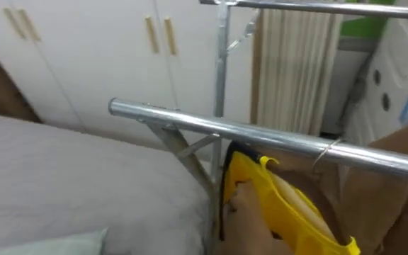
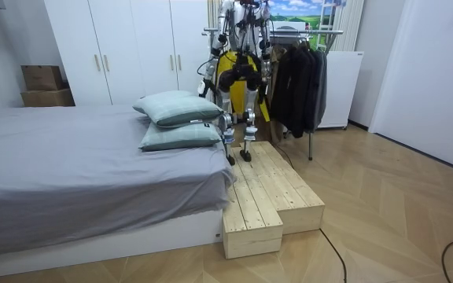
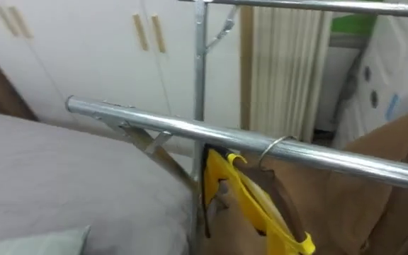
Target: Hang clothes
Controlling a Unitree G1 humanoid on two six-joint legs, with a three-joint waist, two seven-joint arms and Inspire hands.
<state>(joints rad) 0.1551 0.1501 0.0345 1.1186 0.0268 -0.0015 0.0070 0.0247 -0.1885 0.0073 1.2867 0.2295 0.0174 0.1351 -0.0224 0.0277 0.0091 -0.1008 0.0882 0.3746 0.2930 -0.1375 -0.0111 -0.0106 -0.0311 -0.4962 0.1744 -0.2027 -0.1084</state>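
Observation:
A yellow garment (image 1: 275, 202) (image 3: 250, 198) hangs on a wooden hanger (image 1: 304, 207) just under the steel rail (image 1: 261, 133) (image 3: 211, 131) of the clothes rack. The hanger's wire hook (image 1: 326, 151) (image 3: 271, 149) loops over the rail. To the right a brown garment (image 1: 392, 191) (image 3: 377, 177) hangs on the same rail. In the room view I stand on the wooden platform (image 2: 270, 192) facing the rack, with the yellow garment (image 2: 226, 64) in front of me. My hands are too small there to read.
The grey bed (image 1: 69, 184) lies at my left, its pillows (image 2: 175, 106) near the rack. A higher rail (image 1: 317, 7) runs behind the rack, white wardrobe doors (image 1: 105, 49) beyond. Dark clothes (image 2: 297, 79) hang further right on the rack. Cardboard boxes (image 2: 46, 86) stand by the wardrobe.

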